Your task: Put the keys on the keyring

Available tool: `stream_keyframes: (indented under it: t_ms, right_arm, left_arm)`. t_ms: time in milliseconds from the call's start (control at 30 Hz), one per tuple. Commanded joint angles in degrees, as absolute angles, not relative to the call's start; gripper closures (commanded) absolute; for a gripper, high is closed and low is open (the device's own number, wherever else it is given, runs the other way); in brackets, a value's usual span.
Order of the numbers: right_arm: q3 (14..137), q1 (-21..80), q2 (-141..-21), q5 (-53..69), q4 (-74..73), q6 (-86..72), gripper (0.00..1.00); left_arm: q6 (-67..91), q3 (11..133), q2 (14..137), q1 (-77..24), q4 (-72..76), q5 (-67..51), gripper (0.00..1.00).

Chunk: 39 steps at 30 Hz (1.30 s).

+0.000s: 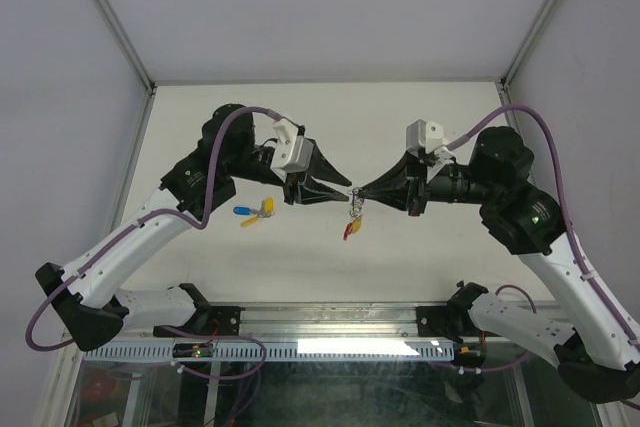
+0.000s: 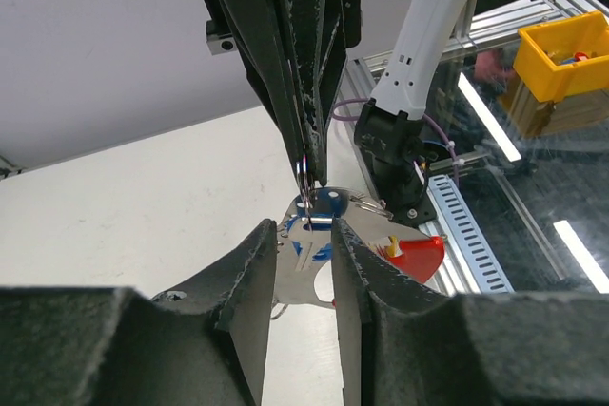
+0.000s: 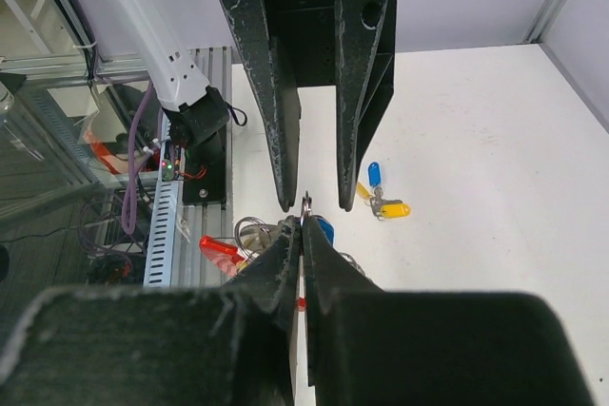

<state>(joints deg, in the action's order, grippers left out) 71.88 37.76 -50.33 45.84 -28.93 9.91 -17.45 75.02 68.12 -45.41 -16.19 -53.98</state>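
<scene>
grey walls [image 1: 60,67] close round a white table [image 1: 430,127]. above the table's middle the keyring [image 1: 351,228] hangs clear of the surface, with its red crescent lowest and silvery metal above it. at the top of the bundle a thin metal ring is pinched between the fingers of the right gripper [image 3: 303,235], which are drawn almost together on it. a blue-tagged key [image 2: 328,202] hangs in the same cluster, just under that ring.

the left gripper [image 2: 303,227] faces the right one tip to tip, and the ring sits between the two. its jaws stand apart. its own wrist view shows a silver key blade in the gap between them, but i cannot tell whether the pads press on it.

well to the left of the hanging bundle, the loose keys [image 1: 255,213] lie together on the table with blue and yellow tags, touched by neither gripper.

a metal rail [image 1: 330,347] runs along the near edge of the table. in the left wrist view a yellow bin [image 2: 561,54] sits beyond the table's edge.
</scene>
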Motion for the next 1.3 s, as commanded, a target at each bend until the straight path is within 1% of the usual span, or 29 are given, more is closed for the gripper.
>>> stream_keyframes:
  t_ms: [0,267,300,700,1267]
  right_arm:
    - [72.1,38.1,-50.3,45.7,-24.9,9.1,1.0]
    - [71.7,38.1,-50.2,45.7,-23.9,8.8,1.0]
    - [71.8,38.1,-50.1,45.6,-23.6,8.5,1.0]
    - [70.1,38.1,-48.0,43.1,-18.9,4.4,1.0]
    - [60.2,38.1,-44.2,37.2,-0.6,-6.8,1.0]
  left_arm:
    - [-17.0,74.8,66.6,-45.7,-12.5,-54.0,0.75]
    - [-16.4,74.6,66.7,-45.7,-11.9,-54.3,0.99]
    - [-16.4,74.6,66.7,-45.7,-11.9,-54.3,1.0]
    - [-16.2,73.7,65.8,-45.7,-11.6,-53.9,1.0]
    - [-15.1,73.1,65.2,-45.7,-10.1,-53.7,1.0]
